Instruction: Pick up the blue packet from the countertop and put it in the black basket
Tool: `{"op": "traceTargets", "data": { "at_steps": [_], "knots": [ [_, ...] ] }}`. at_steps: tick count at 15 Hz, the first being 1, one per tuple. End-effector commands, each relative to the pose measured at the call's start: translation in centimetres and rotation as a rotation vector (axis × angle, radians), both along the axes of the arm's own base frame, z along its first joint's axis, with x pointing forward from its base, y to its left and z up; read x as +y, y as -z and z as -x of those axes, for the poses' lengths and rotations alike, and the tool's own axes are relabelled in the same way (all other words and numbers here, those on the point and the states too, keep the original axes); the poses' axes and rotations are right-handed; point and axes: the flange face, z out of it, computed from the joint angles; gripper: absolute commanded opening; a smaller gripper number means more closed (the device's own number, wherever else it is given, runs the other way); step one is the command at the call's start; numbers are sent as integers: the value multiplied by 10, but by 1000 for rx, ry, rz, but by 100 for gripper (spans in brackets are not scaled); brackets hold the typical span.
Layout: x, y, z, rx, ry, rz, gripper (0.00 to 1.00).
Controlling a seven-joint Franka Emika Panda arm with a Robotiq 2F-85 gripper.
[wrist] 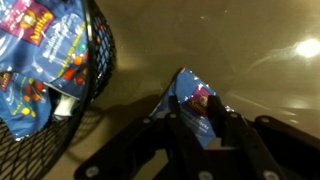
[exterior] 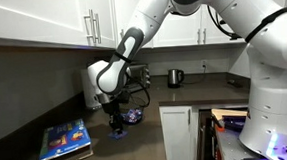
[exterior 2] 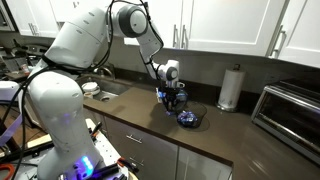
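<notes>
On the dark tabletop (wrist: 265,85), directly under the claw (wrist: 198,122), we find the blue packet (wrist: 195,100). It sits in the gap between the two fingers (wrist: 160,135), one finger on each side of it. The jaws stand fairly narrow and close against the packet's sides, but we cannot tell from these views whether they pinch it yet or only flank it. In the wrist view the packet's long axis seems to run up the picture, along the gap rather than across it, with one corner pointing away from the wrist. The foil is crumpled, so we hold that loosely. The relation that matters for the coming move is the one between packet and black basket (wrist: 100,55). The basket lies just to the left in the wrist view, near the packet but apart from it, and in both exterior views it sits right beside the claw (exterior 2: 172,98) on the tabletop. We judge the carry to be short: up, across the wire rim, then down or let go. As for counts, we see one arm and one claw, so there is no choice of hand. There is one loose blue packet outside the basket, and one basket (exterior 2: 189,120) with at least two printed packets inside it. We also count one large flat blue box (exterior: 65,141) well apart, one paper-towel roll (exterior 2: 232,88) and one toaster oven (exterior 2: 291,113).
</notes>
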Motion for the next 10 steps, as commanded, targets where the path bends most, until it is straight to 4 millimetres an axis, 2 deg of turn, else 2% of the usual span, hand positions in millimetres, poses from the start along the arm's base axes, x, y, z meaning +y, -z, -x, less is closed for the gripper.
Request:
{"op": "traceTargets", "data": {
  "at_steps": [1, 2, 3, 4, 6, 10],
  "knots": [
    [-2, 3, 0, 36, -6, -29, 6],
    [-2, 4, 0, 38, -6, -29, 4],
    [-2, 5, 1, 41, -6, -29, 7],
    [-2, 6, 1, 41, -6, -31, 33],
    [-1, 7, 1, 42, -7, -32, 36],
    [1, 8, 0, 38, -10, -31, 59]
  ]
}}
